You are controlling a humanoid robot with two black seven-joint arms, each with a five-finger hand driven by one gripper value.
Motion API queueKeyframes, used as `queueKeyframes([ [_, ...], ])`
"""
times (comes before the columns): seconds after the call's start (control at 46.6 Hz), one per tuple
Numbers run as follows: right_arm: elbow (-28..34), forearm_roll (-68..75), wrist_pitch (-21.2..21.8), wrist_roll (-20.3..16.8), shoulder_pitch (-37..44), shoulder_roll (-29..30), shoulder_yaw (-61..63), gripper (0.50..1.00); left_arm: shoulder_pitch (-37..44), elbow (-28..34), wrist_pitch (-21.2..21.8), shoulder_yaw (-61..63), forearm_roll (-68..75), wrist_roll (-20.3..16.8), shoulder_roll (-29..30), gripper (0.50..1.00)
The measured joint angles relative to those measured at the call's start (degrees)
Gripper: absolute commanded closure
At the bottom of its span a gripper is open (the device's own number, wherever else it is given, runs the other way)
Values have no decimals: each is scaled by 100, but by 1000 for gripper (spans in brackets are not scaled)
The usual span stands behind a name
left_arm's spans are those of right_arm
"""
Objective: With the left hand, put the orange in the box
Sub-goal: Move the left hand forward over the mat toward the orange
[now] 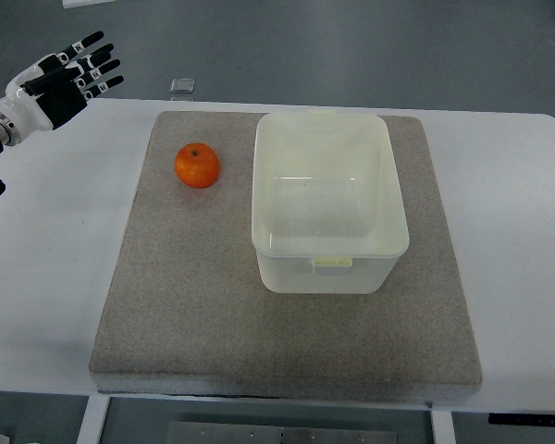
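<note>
Now, left hand [69,79] fingers spread, well apart from orange [197,166], orange just beside box [328,203] on mat [185,305].

Orange [197,166]: bright orange all over, small dark stem spot at the top, faint paler sheen on the upper skin.
Box [329,201]: creamy off-white, translucent, plain, unpatterned; slightly yellower tab on the near rim.
Mat [213,314]: grey-beige, finely speckled felt-like texture, uniform, darker along the near edge.
Counter [46,277]: plain white, matte, no markings.
Left robot hand [67,77]: black fingers with small white labels on the segments, white shell over the back, silver metallic ring at the wrist.
Floor [351,46]: dull blue-grey, even, unpatterned.
Small square object [182,86] on the floor beyond the counter: pale grey, glassy.
</note>
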Motion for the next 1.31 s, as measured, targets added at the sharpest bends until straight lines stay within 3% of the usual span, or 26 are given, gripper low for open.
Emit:
queueKeyframes([
  [0.472,0,0,0,0,-1,0,0,568,-82,136,40,-19,21,8,-115,506],
  [0.751,0,0,0,0,1,0,0,568,-68,332,-463,32,282,1,-110,508],
  [0.944,0,0,0,0,-1,0,0,568,-111,312,-526,-11,1745,-60,-49,508],
  [1.308,0,0,0,0,-1,0,0,568,-261,73,-480,19,4912,-569,25,508],
])
